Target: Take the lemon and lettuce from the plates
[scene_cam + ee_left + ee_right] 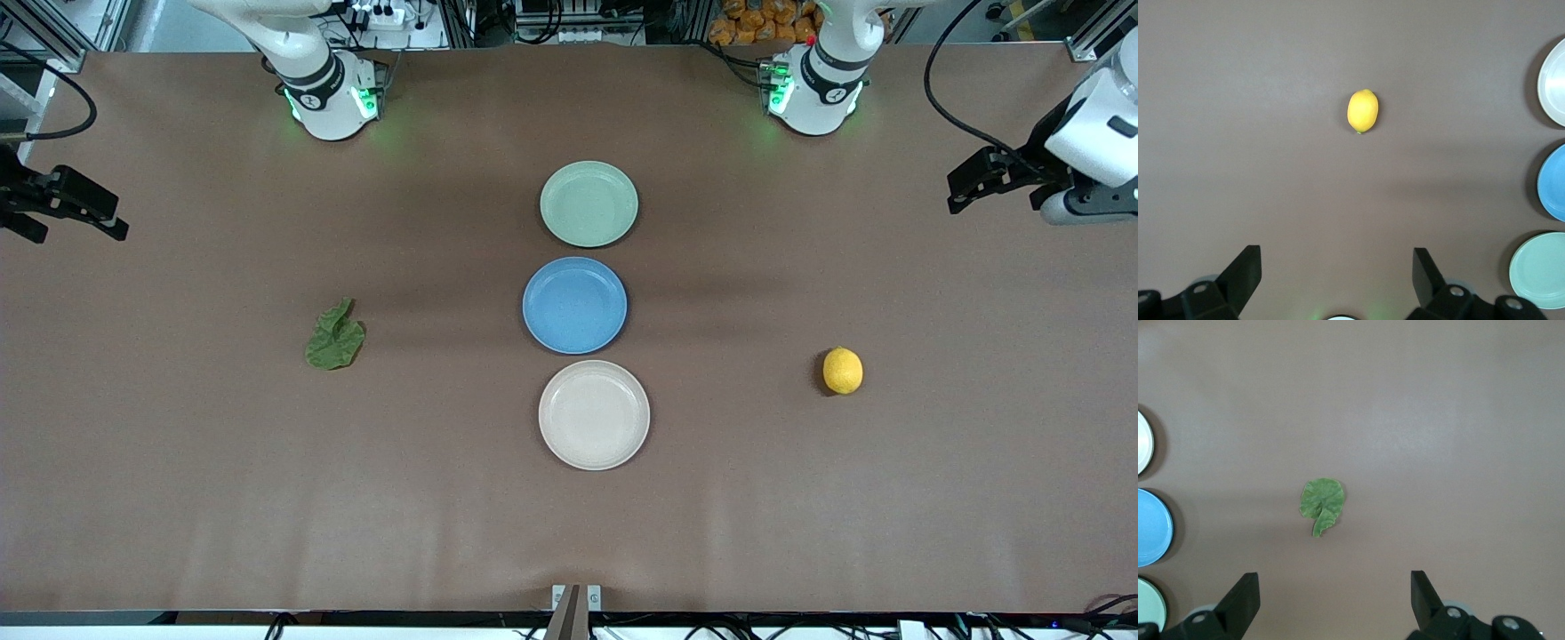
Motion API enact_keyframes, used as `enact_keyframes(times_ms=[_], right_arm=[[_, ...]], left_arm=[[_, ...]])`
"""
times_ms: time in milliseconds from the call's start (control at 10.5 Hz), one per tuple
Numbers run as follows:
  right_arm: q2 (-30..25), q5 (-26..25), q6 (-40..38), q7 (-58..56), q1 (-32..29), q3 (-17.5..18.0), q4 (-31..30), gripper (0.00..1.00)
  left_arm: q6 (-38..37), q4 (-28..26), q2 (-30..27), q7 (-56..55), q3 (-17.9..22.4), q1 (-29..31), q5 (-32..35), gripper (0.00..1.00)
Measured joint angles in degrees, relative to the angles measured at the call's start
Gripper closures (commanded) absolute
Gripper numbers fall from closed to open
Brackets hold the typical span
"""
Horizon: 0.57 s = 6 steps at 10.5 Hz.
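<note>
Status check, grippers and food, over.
Left gripper and right gripper open, high over table ends. Lemon and lettuce on bare table. Plates empty.

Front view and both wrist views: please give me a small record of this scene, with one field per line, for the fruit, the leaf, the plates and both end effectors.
lemon: small oval bright yellow lemon, on the brown table toward the left arm's end, on no plate
lettuce: flat crinkled dark green lettuce leaf, on the table toward the right arm's end
plates: pale mint green plate, blue plate, beige plate, in one row, all empty
left end effector: open, holding nothing
right end effector: open, holding nothing
</note>
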Motion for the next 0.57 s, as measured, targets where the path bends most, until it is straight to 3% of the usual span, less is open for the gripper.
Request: enact_keyframes(times_ms=[573], right_arm=[[-0.1, 0.0, 0.1, 0.0, 0.0, 0.6, 0.2, 0.00]], left_arm=[[0.0, 0.4, 1.2, 0.0, 0.0, 0.3, 0.0, 0.00]])
